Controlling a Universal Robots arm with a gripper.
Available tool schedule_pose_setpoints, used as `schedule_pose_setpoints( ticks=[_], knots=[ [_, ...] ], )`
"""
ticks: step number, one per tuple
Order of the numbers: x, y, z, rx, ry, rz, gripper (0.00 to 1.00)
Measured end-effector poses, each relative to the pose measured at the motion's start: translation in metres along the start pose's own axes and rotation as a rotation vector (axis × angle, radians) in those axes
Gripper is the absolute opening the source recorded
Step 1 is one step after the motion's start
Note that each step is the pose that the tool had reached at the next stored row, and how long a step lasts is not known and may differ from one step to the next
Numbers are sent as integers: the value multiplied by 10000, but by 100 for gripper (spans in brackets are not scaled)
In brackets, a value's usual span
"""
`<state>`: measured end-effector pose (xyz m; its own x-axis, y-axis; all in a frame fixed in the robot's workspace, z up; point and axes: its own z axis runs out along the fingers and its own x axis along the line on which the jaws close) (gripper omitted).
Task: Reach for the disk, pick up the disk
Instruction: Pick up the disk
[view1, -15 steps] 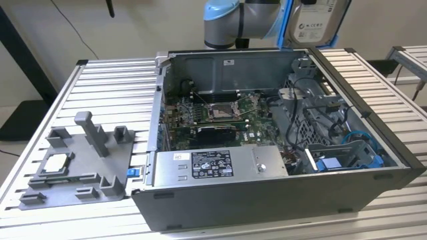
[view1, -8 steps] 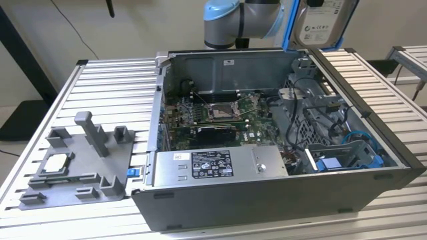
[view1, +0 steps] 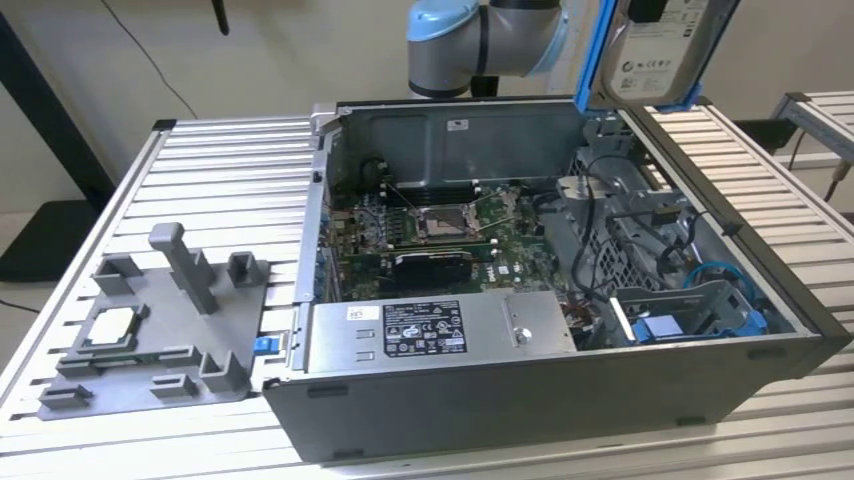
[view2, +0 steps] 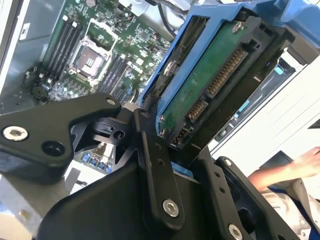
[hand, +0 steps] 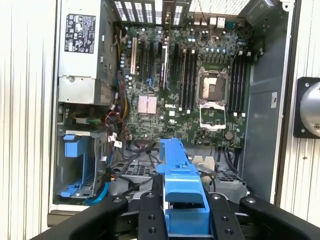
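The disk (view1: 654, 50) hangs high above the back right corner of the open computer case (view1: 534, 400), tilted, its white label facing the exterior view and its blue bracket framing it. In the second wrist view the disk (view2: 205, 85) shows its green circuit board and connector. My gripper (view2: 185, 155) is shut on it, with one black finger (view2: 152, 170) pressed against the bracket's side. In the first wrist view the disk (hand: 177, 172) shows its blue bracket edge-on, and the gripper (hand: 182, 212) clamps it on both sides.
Below lie the motherboard (hand: 190, 85), the power supply (view1: 427, 330) and a blue plastic bay (hand: 75, 165) with loose cables. A grey fixture (view1: 160, 330) holding a small square chip (view1: 110, 328) sits on the slatted table at the exterior view's left. A person's hand (view2: 300, 167) is nearby.
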<state>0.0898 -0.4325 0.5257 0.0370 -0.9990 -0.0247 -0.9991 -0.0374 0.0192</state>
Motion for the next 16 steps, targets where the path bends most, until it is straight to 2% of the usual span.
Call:
schedule_pose_setpoints(
  ticks=[7,16],
  knots=[
    [131,4,10,0,1,3,0],
    [257,8,45,1,2,13,0]
  ],
)
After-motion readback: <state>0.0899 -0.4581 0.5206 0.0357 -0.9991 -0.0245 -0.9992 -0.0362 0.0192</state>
